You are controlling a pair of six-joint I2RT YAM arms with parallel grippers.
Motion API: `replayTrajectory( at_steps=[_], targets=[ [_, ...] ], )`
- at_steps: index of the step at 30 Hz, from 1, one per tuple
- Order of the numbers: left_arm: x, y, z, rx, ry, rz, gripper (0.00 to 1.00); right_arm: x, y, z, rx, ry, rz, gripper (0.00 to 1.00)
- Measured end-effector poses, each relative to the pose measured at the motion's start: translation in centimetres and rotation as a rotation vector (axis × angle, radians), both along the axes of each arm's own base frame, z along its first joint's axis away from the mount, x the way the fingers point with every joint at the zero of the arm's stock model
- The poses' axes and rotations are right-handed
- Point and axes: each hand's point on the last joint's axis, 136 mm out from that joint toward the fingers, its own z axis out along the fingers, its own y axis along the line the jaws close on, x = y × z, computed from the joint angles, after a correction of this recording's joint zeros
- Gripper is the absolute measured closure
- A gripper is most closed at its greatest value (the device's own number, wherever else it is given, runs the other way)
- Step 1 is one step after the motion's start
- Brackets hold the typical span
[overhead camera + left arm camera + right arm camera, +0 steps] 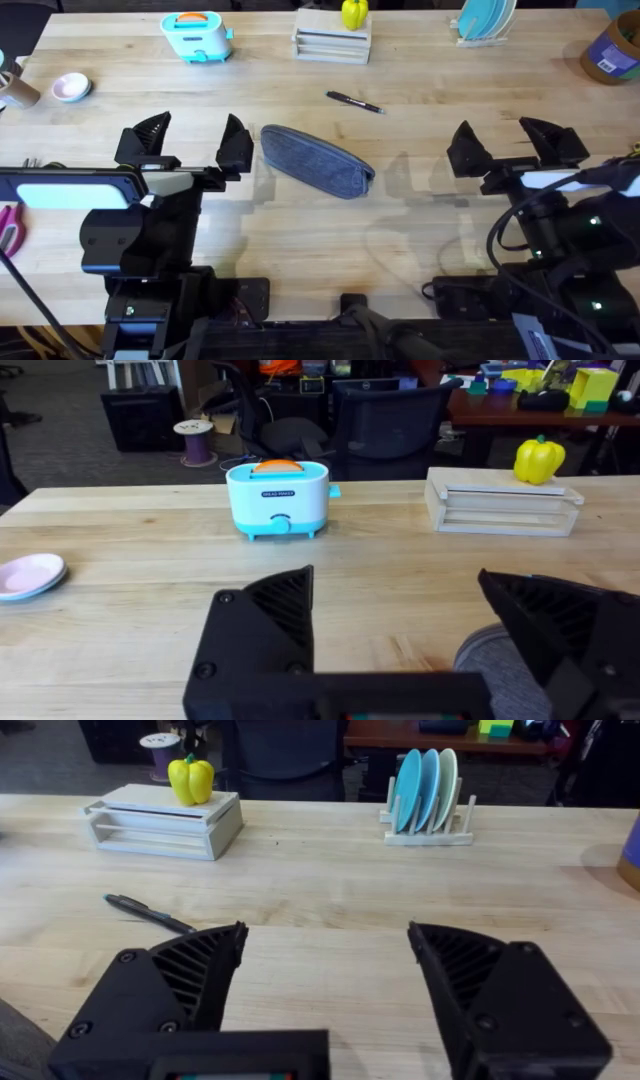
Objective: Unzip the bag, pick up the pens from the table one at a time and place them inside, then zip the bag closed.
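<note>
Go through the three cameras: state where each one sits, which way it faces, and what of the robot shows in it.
Overhead: above the arm bases, looking down and forward at the table; bag, pen, left pincer and right pincer, both open.
Left wrist: low over the table, facing the toaster; own fingers at the bottom.
Right wrist: low, facing the plate rack; own fingers.
Shared: both wrist views show the yellow pepper.
</note>
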Motion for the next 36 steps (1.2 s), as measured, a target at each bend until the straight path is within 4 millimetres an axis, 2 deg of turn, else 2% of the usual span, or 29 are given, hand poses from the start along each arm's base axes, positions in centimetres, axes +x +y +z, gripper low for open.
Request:
replayTrajectory(
  at_steps=[9, 15, 19, 20, 21, 22, 25, 30, 31, 36],
  targets=[
    [0.0, 0.0, 0.0, 0.000, 0.000, 0.000, 0.007, 0.0, 0.0, -0.1, 0.000, 0.003, 0.000, 0.005],
    [0.0, 0.0, 0.0, 0.000, 0.000, 0.000, 0.008, 0.1, -0.1, 0.8, -0.001, -0.033, -0.003, 0.005],
    [0.0, 0.0, -0.1, 0.000, 0.010, 0.000, 0.009, -0.3, -0.1, -0.3, 0.001, 0.046, -0.002, 0.005],
    [-0.2, 0.0, 0.0, 0.001, 0.036, 0.000, 0.010, -1.1, 0.0, -0.9, 0.002, 0.140, 0.003, 0.005],
    [-0.4, 0.0, 0.5, 0.001, 0.037, 0.000, 0.010, -1.5, 0.0, -0.9, 0.002, 0.175, 0.004, 0.006],
    [-0.6, -0.2, 2.9, 0.005, 0.029, -0.009, 0.010, -2.3, 0.2, 0.2, 0.004, 0.247, 0.011, 0.006],
    [-0.8, -0.5, 5.8, 0.031, 0.036, -0.033, 0.010, -2.7, 0.8, 2.7, 0.012, 0.292, 0.045, 0.006],
    [0.3, -1.5, 8.6, 0.120, 0.152, -0.102, 0.010, -2.6, 1.8, 5.8, 0.031, 0.438, 0.103, 0.006],
    [1.2, -1.9, 9.8, 0.175, 0.250, -0.140, 0.011, -2.1, 2.0, 7.2, 0.040, 0.530, 0.116, 0.007],
    [2.7, -2.3, 12.6, 0.244, 0.362, -0.190, 0.010, -0.9, 2.2, 10.3, 0.049, 0.617, 0.126, 0.007]
  ],
)
